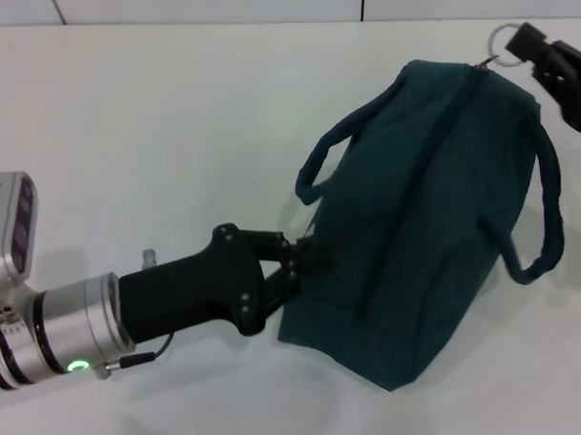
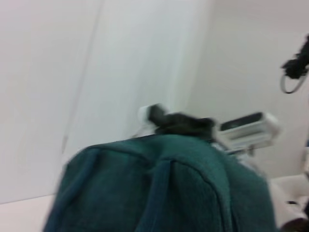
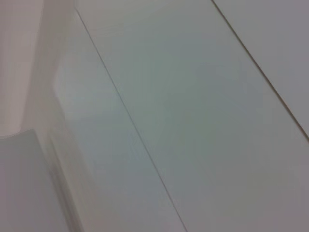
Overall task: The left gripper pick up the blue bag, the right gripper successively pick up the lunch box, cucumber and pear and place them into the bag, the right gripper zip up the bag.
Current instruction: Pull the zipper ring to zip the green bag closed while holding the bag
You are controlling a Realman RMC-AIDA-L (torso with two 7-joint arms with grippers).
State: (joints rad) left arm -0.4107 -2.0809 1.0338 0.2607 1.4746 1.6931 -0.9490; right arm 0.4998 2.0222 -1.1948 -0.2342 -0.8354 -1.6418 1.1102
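Observation:
The blue bag (image 1: 434,212) lies on the white table, its zipper line running closed along the top and its two handles (image 1: 327,159) looping out to the sides. My left gripper (image 1: 304,260) is shut on the bag's near left end. At the bag's far right corner, my right gripper (image 1: 519,45) is shut on the ring pull (image 1: 501,40) of the zipper. The left wrist view looks over the bag's fabric (image 2: 164,188), with the right gripper (image 2: 181,123) beyond it. The lunch box, cucumber and pear are out of view.
The white table (image 1: 154,136) spreads to the left of and behind the bag, up to a white panelled wall (image 1: 264,1). The right wrist view holds only white panels (image 3: 193,96).

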